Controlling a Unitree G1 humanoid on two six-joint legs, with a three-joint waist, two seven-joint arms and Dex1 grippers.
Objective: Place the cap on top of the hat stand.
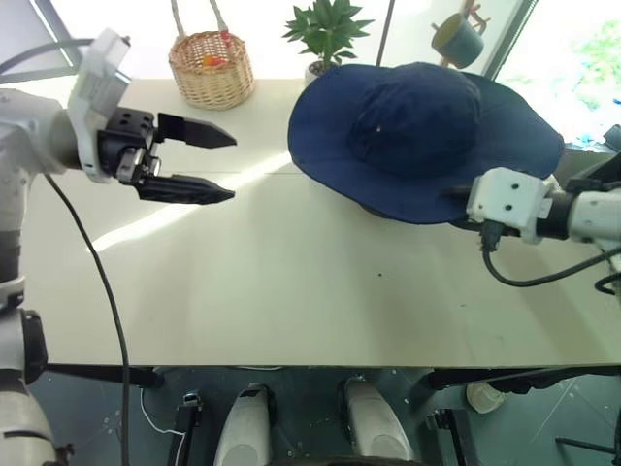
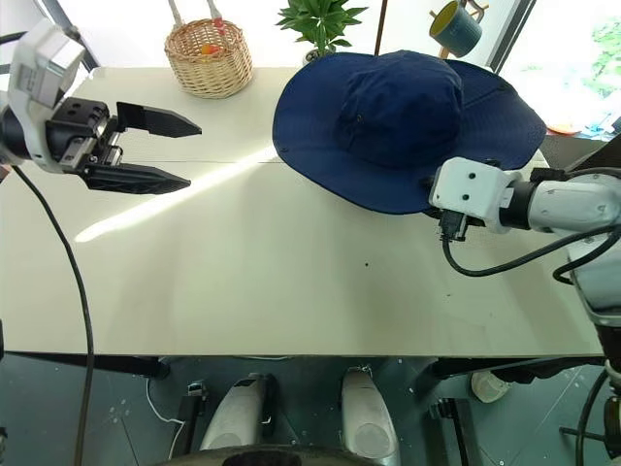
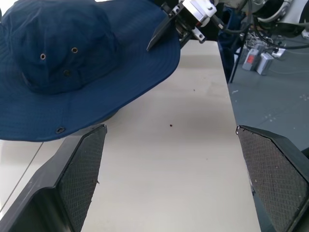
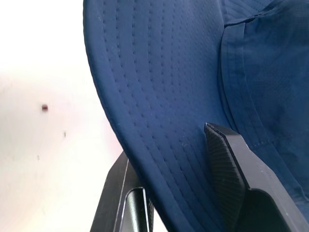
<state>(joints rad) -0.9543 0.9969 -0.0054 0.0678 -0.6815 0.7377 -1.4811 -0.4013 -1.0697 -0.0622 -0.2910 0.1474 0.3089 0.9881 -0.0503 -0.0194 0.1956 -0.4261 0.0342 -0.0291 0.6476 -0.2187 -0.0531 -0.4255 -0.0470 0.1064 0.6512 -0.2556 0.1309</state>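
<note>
Cap (image 1: 417, 136) upper right on table (image 1: 291, 282). Right gripper (image 4: 181, 159) pinching brim edge. Left gripper (image 1: 218, 165) upper left, fingers spread, empty.

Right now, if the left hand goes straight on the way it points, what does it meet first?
Probably the cap: the open left hand points across the bare table toward its near brim, nothing between. Height is unclear; it might pass just under the brim.

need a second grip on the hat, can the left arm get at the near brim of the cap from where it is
Probably yes. The left gripper is open and points across bare table toward the cap, with nothing between them. The right gripper is already shut on the brim's far side.
</note>
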